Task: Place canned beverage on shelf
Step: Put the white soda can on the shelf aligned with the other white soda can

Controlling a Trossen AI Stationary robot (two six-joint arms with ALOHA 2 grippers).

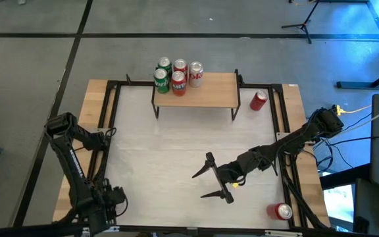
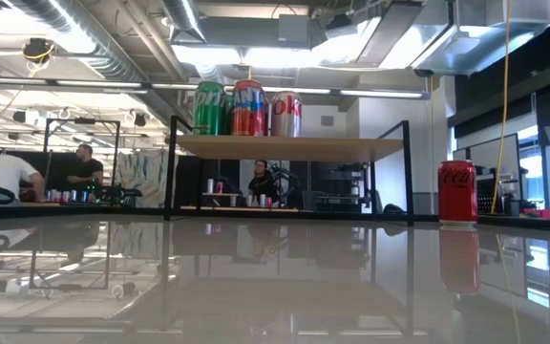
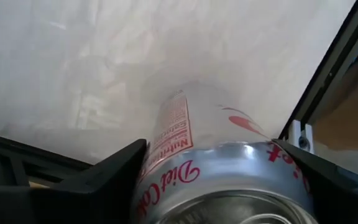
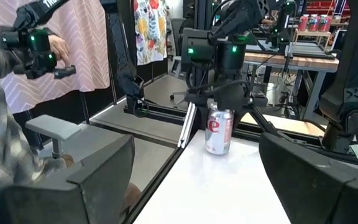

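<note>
At the near left corner of the table (image 1: 176, 151), the left gripper (image 1: 107, 209) points down over a silver Diet Coke can (image 3: 222, 168). Its wrist view shows the can between the two dark fingers (image 3: 98, 180), which stand just beside its sides; whether they press it cannot be told. From above, the arm hides this can.

Far across the table stands the shelf (image 1: 206, 92), a light-wood board on thin black legs. Five cans (image 1: 176, 74) cluster on its left end: two green, two red and one silver. The rest of the board is bare.

Just right of the shelf, a red can (image 1: 259, 100) stands upright on the tabletop, apart from the shelf leg. The low view shows it as a Coca-Cola can.

The right gripper (image 1: 212, 182) hovers near the middle of the table, somewhat to the near right, fingers spread wide and holding nothing. Another red can (image 1: 282, 211) stands at the near right corner, well apart from that gripper.
</note>
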